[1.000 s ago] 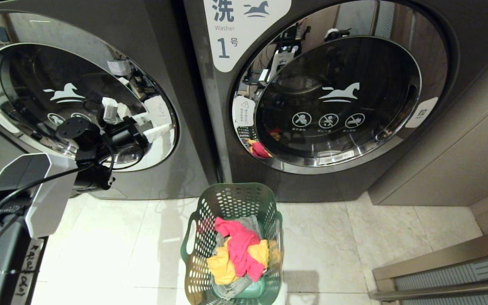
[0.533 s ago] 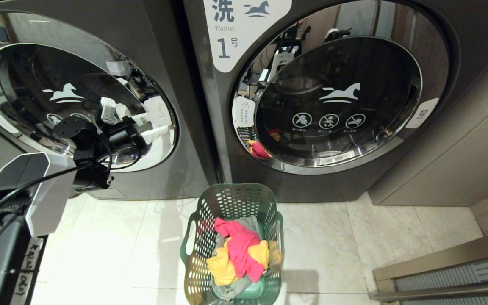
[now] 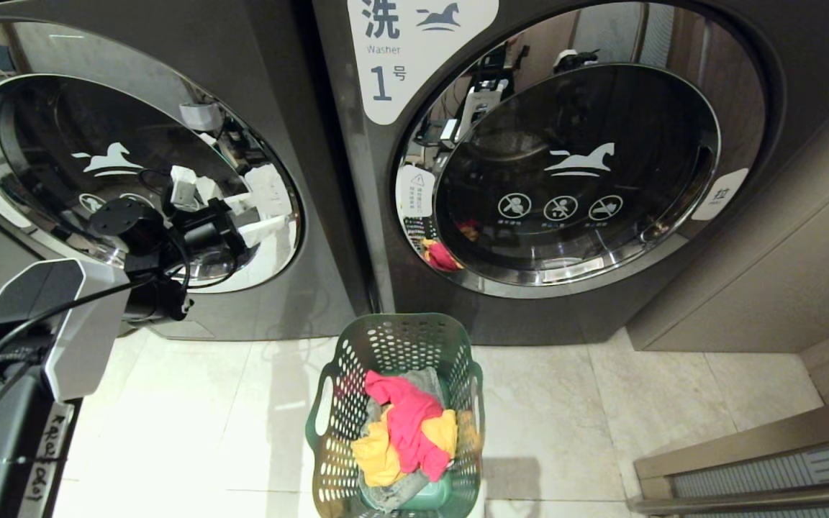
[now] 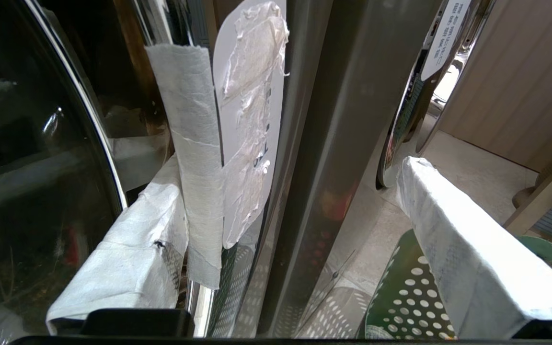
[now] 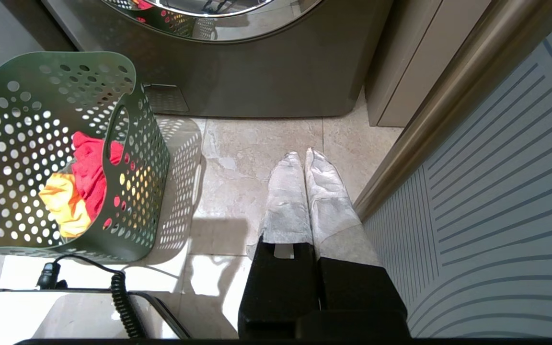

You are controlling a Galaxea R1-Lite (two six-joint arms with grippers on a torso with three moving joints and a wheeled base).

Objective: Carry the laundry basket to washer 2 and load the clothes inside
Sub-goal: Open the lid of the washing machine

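Note:
The dark green laundry basket (image 3: 396, 345) (image 5: 132, 120) (image 4: 400, 297) stands on the tiled floor before the gap between two dark grey washers, holding pink, yellow and grey clothes (image 3: 407, 424). The right machine's label (image 3: 414, 50) reads 1. The left machine (image 3: 134, 165) shows no number here, so I cannot confirm that it is washer 2. Both round doors are shut. My left gripper (image 3: 231, 208) (image 4: 285, 179) is open at the right rim of the left door, its white-wrapped fingers (image 4: 127, 258) astride a taped strip (image 4: 199, 158). My right gripper (image 5: 304, 155) hangs shut over the floor, right of the basket.
A beige cabinet (image 3: 781, 252) flanks washer 1 on the right. A metal rail and striped panel (image 3: 753, 467) (image 5: 496, 167) run along the lower right. A coiled black cable (image 5: 118, 297) lies on my base near the basket.
My left wrist has shifted slightly leftward at the door rim. The basket, the clothes and the right arm are as before.

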